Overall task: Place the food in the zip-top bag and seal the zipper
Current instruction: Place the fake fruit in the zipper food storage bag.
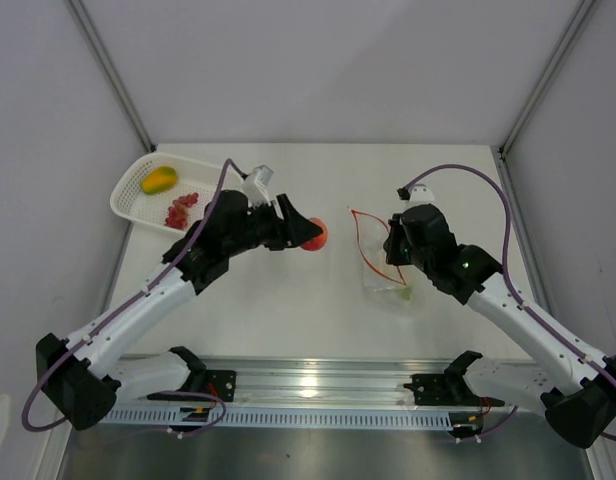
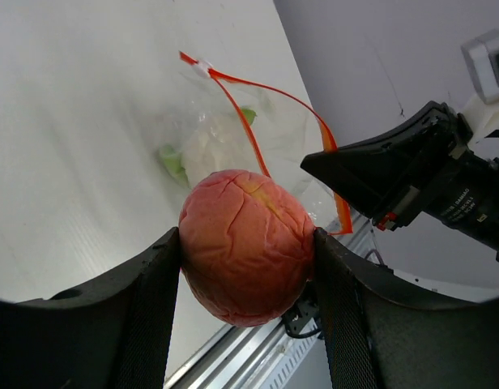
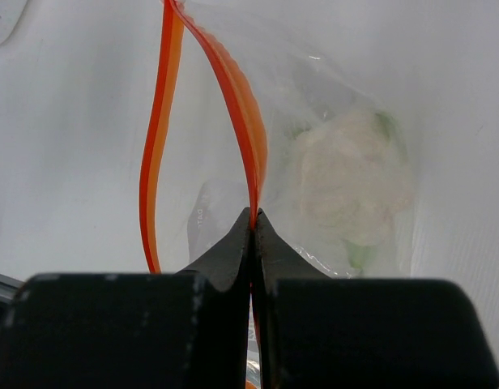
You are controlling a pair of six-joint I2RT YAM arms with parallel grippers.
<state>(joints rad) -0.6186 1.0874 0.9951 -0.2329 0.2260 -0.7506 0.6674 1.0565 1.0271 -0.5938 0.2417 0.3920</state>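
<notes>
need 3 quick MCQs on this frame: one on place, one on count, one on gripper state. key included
1. Where is the mango? A on the floor; B in the white basket; C on a shelf.
2. How many food pieces lie in the basket? A none; B four; C two.
3. How is the right gripper? A shut on the bag's orange strip; B open over the basket; C shut on the mango.
Key: 1 B, it lies inside the basket walls. 2 C, only the mango and grapes are there. 3 A, its fingertips meet on the strip.
</notes>
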